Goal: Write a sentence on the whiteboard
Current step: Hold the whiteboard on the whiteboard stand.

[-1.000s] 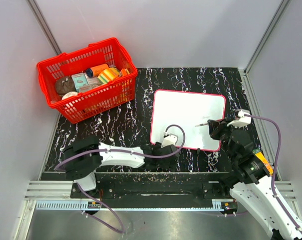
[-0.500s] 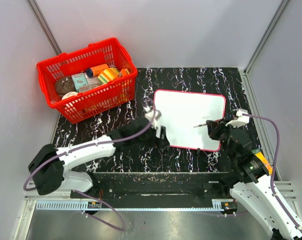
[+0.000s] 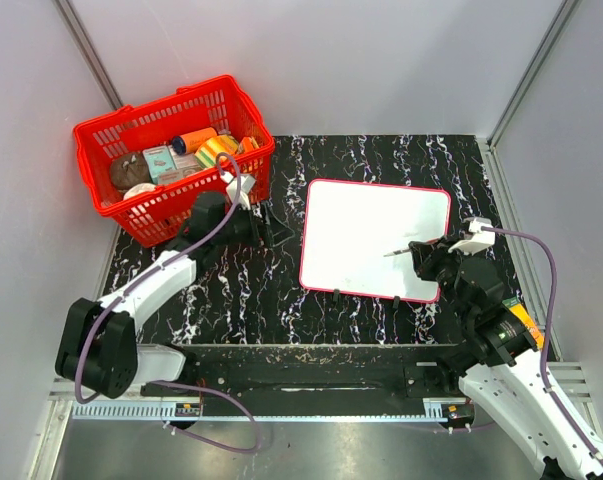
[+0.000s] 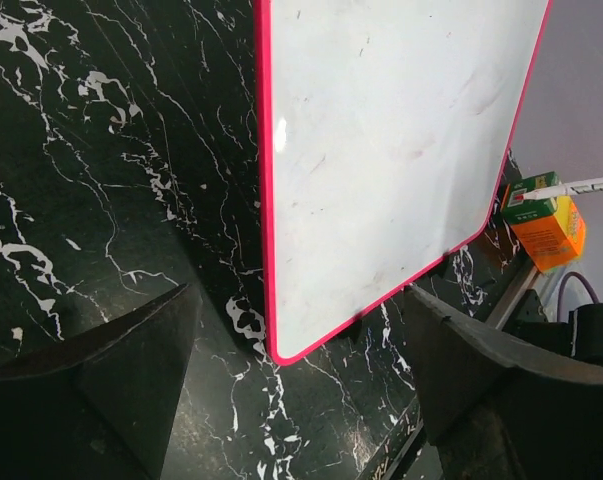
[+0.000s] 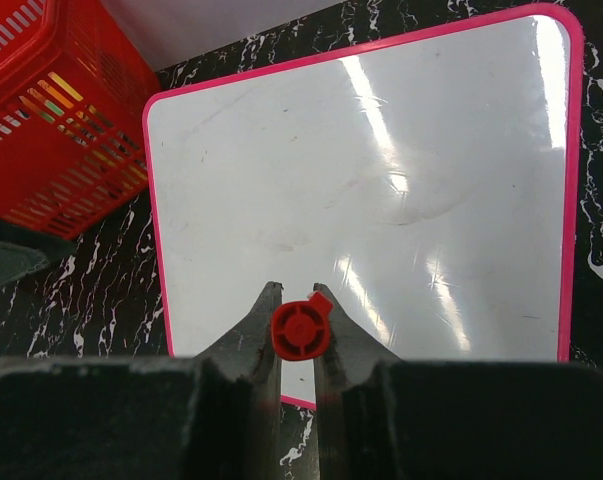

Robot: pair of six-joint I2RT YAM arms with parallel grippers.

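**A:** The left hand (image 3: 273, 228) stands open, its two fingers spread wide with nothing between them. It hangs just beside the near right corner of the red basket (image 3: 111, 135), above the black marbled counter (image 3: 231, 280).

**B:** Touching the basket?

**A:** I can't tell from above. The wrist sits close against that corner, and the fingers point away from the basket.

**B:** And the whiteboard (image 3: 371, 225)?

**A:** It lies flat on the counter to the right of the basket and a little nearer the arms. A strip of bare counter separates the two. The board sits slightly skewed to the counter's edges. In the left wrist view its pink edge and one rounded corner fall in the gap between the spread fingers.

**B:** What about the right hand (image 3: 426, 256)?

**A:** It is closed on a marker (image 5: 301, 330). In the right wrist view the round red end sits pinched between the two fingers. The hand is on the side of the board farthest from the basket, over the board's near right part. The marker's thin shaft reaches back toward the basket across the white face.

**B:** Is the tip on the surface?

**A:** I can't tell whether it touches or hovers just above.

**B:** Anything legible on the board?

**A:** I can only make out glare streaks and faint smudges on the white.

**B:** What's in the basket?

**A:** Small packaged goods, among them an orange roll and something striped yellow and green.
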